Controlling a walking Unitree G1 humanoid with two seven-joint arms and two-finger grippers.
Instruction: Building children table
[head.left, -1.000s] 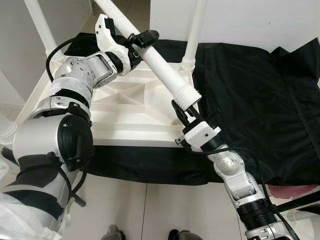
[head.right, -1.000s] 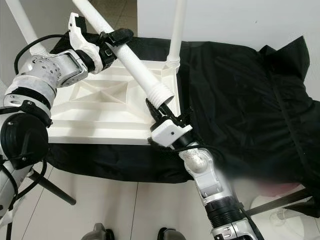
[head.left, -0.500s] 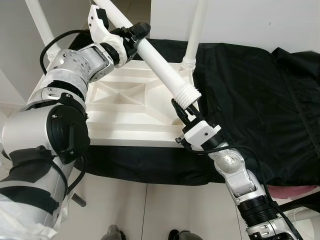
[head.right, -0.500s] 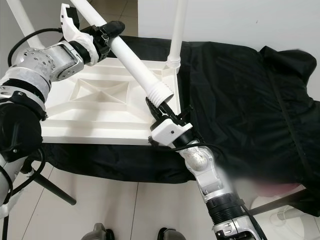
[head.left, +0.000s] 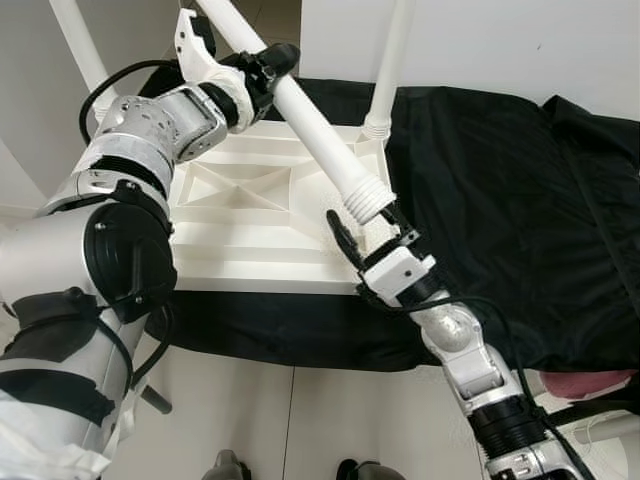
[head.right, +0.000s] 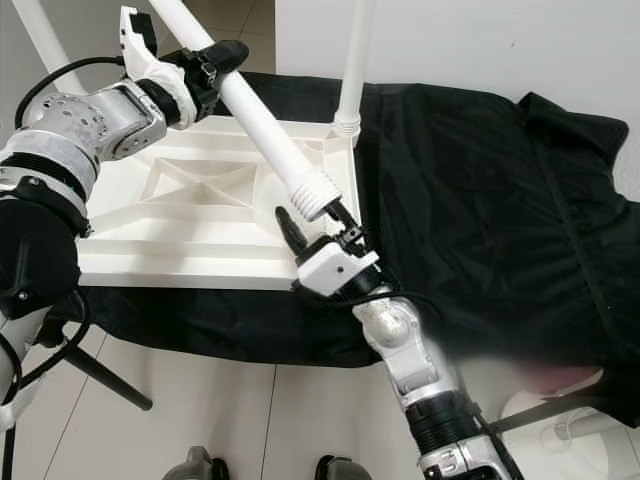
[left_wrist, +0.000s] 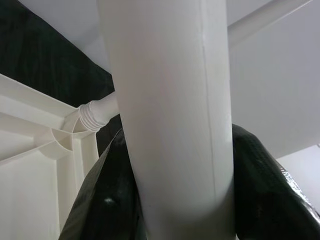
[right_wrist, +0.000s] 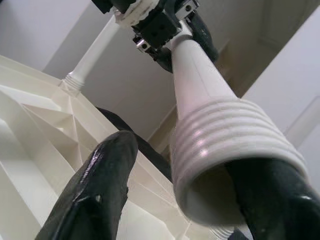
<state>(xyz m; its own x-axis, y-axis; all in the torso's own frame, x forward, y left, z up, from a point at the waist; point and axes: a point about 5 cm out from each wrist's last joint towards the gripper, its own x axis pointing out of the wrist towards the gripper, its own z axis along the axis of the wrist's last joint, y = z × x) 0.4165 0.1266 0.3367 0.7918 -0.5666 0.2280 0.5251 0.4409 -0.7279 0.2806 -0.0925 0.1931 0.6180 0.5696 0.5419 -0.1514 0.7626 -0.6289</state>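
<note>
1. Left eye view: the left gripper was closed around the loose leg. The leg slanted down, its threaded end above the near right corner of the upturned table top.
2. Right wrist view: the right gripper was open, one finger inside the leg's hollow threaded end, the other outside.
3. The leg was being fitted; next, I think, it must be aligned with the corner hole.

Overturned tabletop lies on cloth spread over work table. Mounted leg upright at far right corner; another leg at far left. Loose leg slants across tabletop, held by left gripper behind, threaded end above near right corner with one right gripper finger inside.
</note>
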